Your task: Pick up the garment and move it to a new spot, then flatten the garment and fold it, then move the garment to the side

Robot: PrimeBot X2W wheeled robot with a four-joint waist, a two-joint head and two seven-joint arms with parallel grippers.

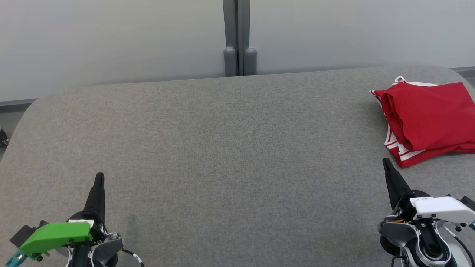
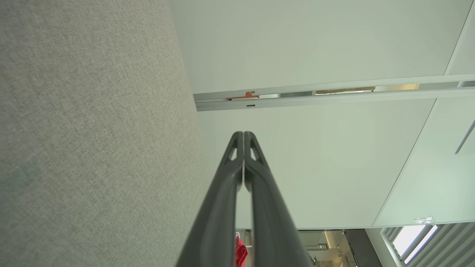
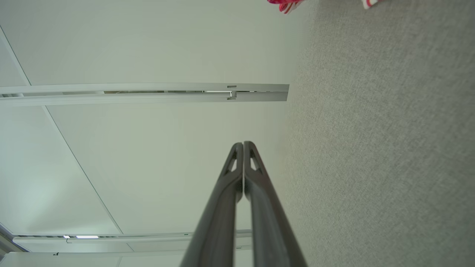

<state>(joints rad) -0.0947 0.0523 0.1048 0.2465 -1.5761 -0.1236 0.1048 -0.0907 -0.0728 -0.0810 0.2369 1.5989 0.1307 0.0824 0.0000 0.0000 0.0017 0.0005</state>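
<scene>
A red garment [image 1: 430, 118] with white stripes lies folded at the far right of the grey table [image 1: 222, 148]. A sliver of its red edge [image 3: 284, 3] shows at the top of the right wrist view. My right gripper [image 1: 386, 162] is shut and empty at the lower right, its tip just short of the garment's near corner. My left gripper [image 1: 99, 176] is shut and empty at the lower left, far from the garment. In the wrist views both pairs of fingertips meet, the left gripper [image 2: 243, 134] and the right gripper [image 3: 243, 144] alike.
A pale wall with a grey vertical post [image 1: 237, 37] stands behind the table's far edge. The table's rounded left corner [image 1: 29, 107] drops off to the floor. Grey cloth stretches between the two grippers.
</scene>
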